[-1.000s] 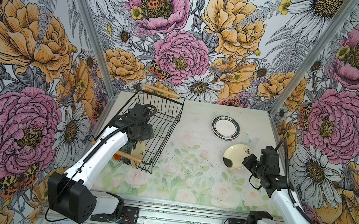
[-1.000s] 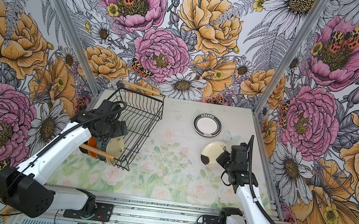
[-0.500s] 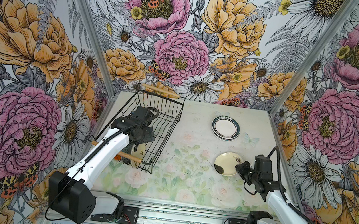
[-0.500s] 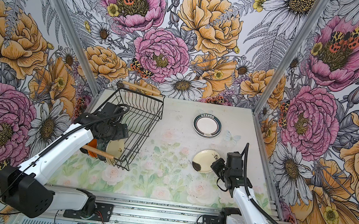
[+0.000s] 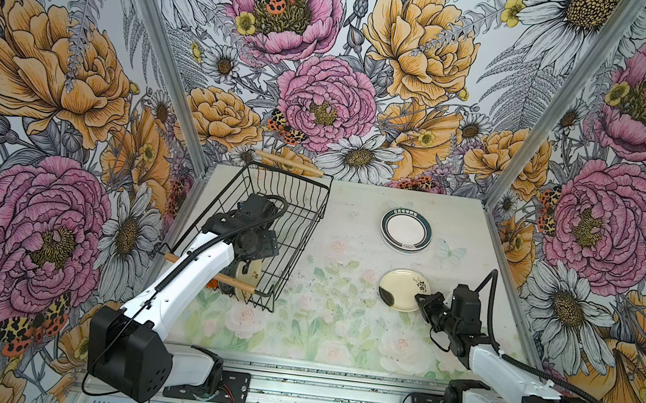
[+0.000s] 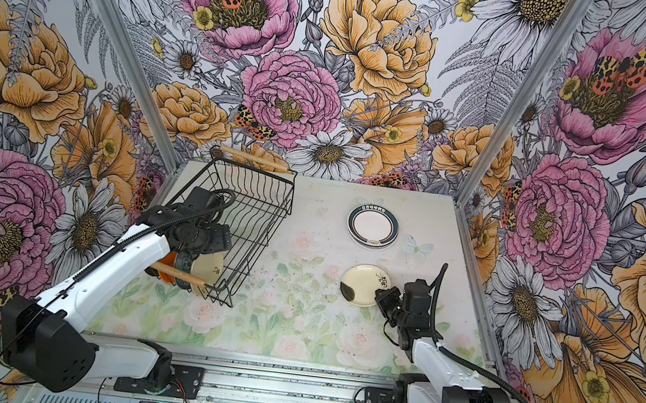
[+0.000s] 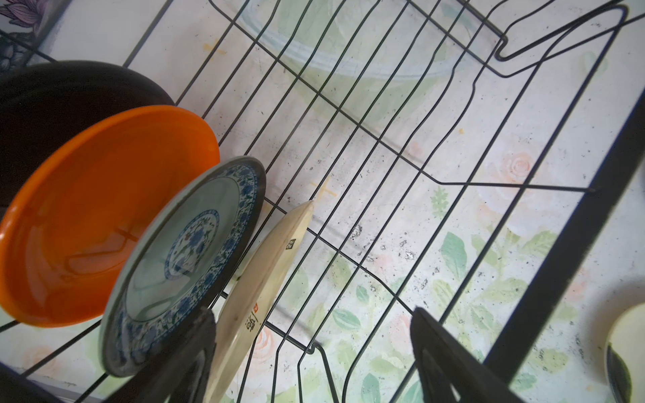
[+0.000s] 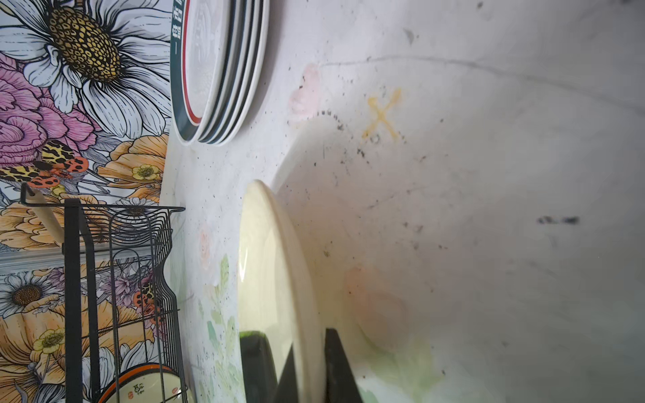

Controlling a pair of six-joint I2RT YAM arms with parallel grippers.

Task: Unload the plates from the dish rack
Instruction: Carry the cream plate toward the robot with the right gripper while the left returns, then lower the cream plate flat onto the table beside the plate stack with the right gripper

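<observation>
A: Entry one, near right?
B: Right jaws, clamped on the right rim of the held plate [image 5: 400, 291]. It is cream, with a dark blotch and a small dark sprig on its face. It lies face up and close to flat, low over the table [image 5: 296, 333]. Whether it touches the table, I cannot tell.

A: Near left?
B: Left jaws, inside the near end of the rack [image 5: 301, 229], spread wide and gripping nothing. The rim of the cream plate [image 7: 265, 286] lies between them, just beside one finger [image 7: 199, 349].

A: Racked plates, in order?
B: Four, all standing on edge at the rack's near end, with their faces set along its long axis. From left to right:
- black plate [image 7: 69, 97]
- orange plate [image 7: 87, 226]
- blue plate [image 7: 195, 251], pale with a blue patterned rim
- cream plate, with its back turned to the right

Each stands just beside the next.

A: The rack itself?
B: Black wire, on the left of the table. Its long axis runs from the near edge toward the back wall, with the far end swung a little right. There are two wooden handles, the near handle [image 5: 234, 282] and the far handle [image 5: 290, 163], each lying across that axis.

A: Farthest item?
B: Stack [image 5: 406, 231], on the far right of the table, beyond the held plate and well apart from the rack. It is several white plates with dark green rims, lying flat and face up.
</observation>
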